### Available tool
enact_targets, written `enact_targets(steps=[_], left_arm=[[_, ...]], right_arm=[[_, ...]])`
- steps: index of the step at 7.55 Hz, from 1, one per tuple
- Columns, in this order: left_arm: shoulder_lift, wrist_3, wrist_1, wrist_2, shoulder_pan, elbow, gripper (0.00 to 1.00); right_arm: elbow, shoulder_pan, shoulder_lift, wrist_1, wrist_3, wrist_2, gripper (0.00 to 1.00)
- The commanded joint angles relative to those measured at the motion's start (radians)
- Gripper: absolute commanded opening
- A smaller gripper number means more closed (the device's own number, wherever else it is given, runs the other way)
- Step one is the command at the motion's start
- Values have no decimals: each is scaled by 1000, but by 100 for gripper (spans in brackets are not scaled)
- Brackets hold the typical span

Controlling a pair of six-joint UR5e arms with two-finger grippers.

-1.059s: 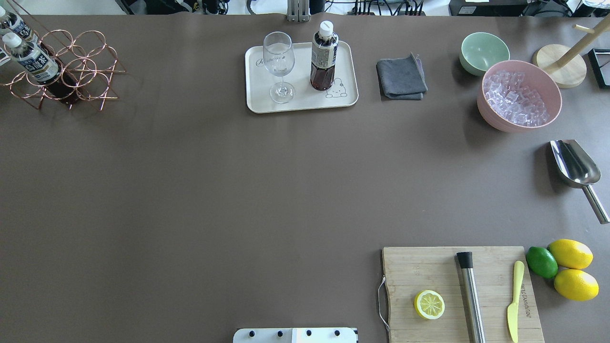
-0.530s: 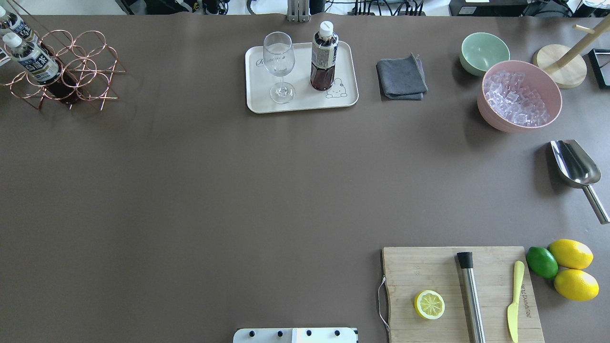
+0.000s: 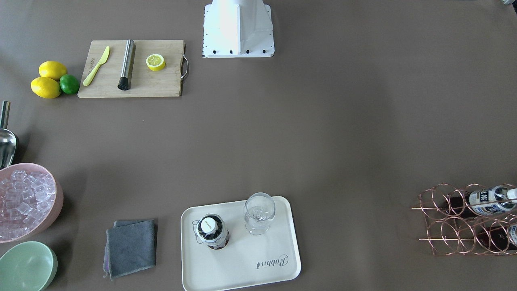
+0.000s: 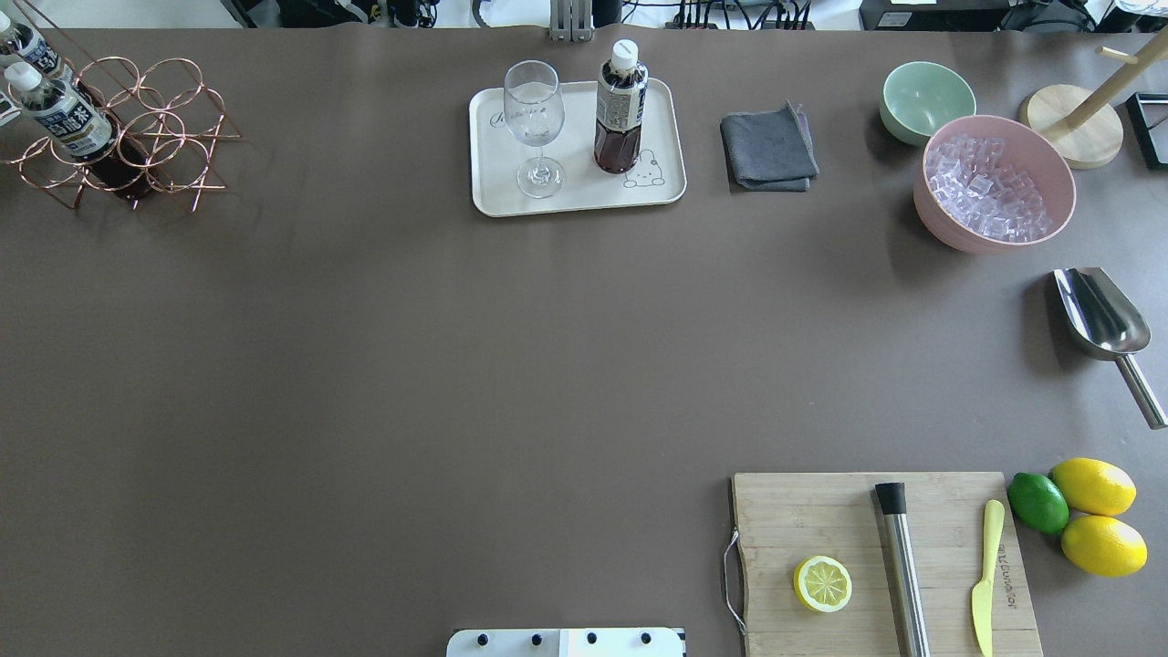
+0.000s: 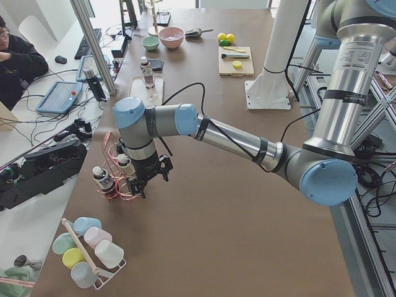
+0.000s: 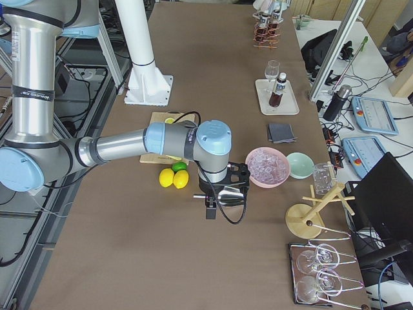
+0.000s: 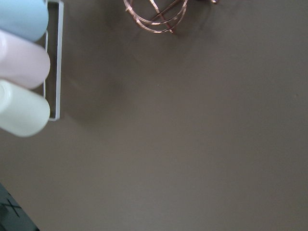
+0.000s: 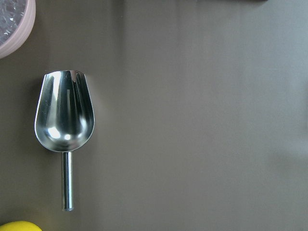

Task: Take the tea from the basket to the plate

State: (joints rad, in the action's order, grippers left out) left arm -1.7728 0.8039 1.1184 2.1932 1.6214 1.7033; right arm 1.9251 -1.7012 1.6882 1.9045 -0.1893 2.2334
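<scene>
As you scan from far left, basket [image 4: 137,137]: holds two bottles [image 4: 68,120].
Left gripper [image 5: 151,181]: near basket; open, empty.
Tea [image 4: 620,109]: upright on plate [image 4: 584,196], far centre.
Right gripper [image 6: 224,196]: above scoop [image 4: 1100,315], right; open, empty too.

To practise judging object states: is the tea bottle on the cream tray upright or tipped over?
Upright: the tea stands on its base on the plate, white cap uppermost.
</scene>
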Motion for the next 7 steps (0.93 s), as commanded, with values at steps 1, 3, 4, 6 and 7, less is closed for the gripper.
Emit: enact_targets(steps=[1,3,4,6,7], left_arm=[[56,-440,106,82,-20,-119,98],[49,-515,251,112,-26,-255,98],[38,-642,312,167,-49,-293,98],[52,-717,356,174,-60,-287,98],[49,-720,356,174,-60,-277,98]], right_arm=[[3,0,-2,-1,-4,0,100],[8,0,-5,-5,-5,0,100],[11,0,-4,-10,-7,0,100],[-1,0,-4,-24,-7,0,100],[-3,0,-4,-22,-9,2,100]])
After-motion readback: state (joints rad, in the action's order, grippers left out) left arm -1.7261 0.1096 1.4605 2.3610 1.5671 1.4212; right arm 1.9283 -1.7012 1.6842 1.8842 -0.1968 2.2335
